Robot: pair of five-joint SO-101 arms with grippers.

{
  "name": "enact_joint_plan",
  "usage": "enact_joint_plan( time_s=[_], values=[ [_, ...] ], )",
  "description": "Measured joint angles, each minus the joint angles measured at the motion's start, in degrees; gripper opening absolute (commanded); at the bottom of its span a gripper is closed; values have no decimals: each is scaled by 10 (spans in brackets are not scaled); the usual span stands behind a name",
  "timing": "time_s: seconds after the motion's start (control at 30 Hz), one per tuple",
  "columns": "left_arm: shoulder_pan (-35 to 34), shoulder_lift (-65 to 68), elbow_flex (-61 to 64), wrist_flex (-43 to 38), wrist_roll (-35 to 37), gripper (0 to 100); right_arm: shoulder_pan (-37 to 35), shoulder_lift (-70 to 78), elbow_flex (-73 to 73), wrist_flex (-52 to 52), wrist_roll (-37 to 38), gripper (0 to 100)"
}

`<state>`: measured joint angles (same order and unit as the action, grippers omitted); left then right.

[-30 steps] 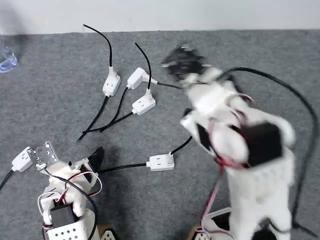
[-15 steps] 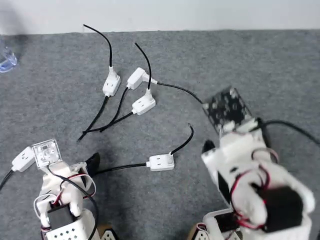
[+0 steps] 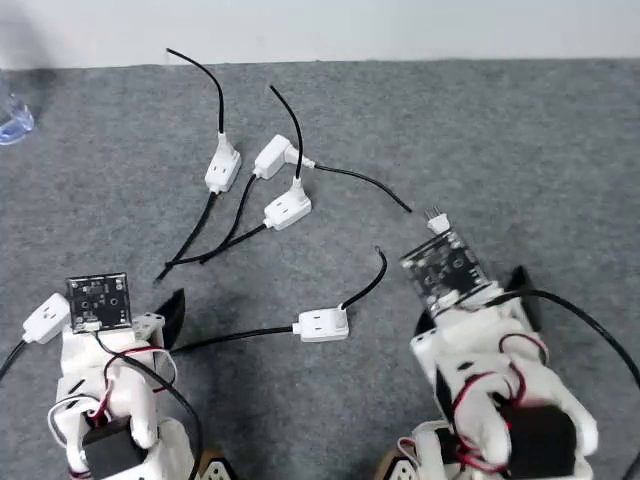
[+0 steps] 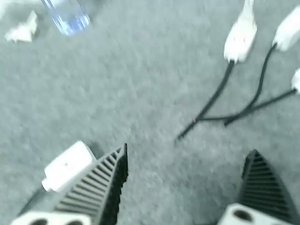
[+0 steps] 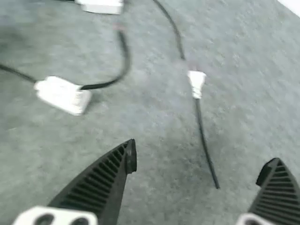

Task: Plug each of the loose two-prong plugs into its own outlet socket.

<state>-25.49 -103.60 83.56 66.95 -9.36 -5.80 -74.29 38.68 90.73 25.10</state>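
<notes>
Right wrist view: ribbed black end effector (image 5: 204,152), small, perhaps plastic plug (image 5: 196,83)

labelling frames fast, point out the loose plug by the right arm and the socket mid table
loose plug (image 5: 196,83): right wrist view, on its white body
mid-table socket (image 3: 322,325): high view, on its slotted top face

Clear plastic container (image 3: 12,118) at far-left edge of grey carpet (image 3: 520,130), w/ white crumpled scrap (image 4: 21,30) nearby.
</notes>
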Motion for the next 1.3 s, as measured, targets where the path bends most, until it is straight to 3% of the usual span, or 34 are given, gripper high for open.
enact_joint_plan(
  time_s=[0.1, 0.23, 0.37, 0.6, 0.77, 0.9, 1.07, 1.3],
  values=[
    [0, 0, -19, -17, -2, 364, 62, 1, 73, -73, 4, 393],
    [0, 0, -56, -18, -2, 364, 84, 9, 200, -176, 2, 393],
    [7, 0, -95, -15, -2, 364, 91, 4, 284, -236, -83, 377],
    [174, 0, -108, 62, -39, 364, 98, 3, 386, -328, -105, 321],
    [287, 17, -109, 73, -114, 364, 92, 3, 434, -375, -85, 303],
    [352, 131, -145, 70, -157, 364, 89, 3, 447, -396, -60, 303],
    [418, 378, -305, 78, -207, 364, 91, 1, 447, -397, -55, 303],
    [480, 687, -471, 116, -311, 364, 159, 1, 447, -397, -56, 305]
  ],
)
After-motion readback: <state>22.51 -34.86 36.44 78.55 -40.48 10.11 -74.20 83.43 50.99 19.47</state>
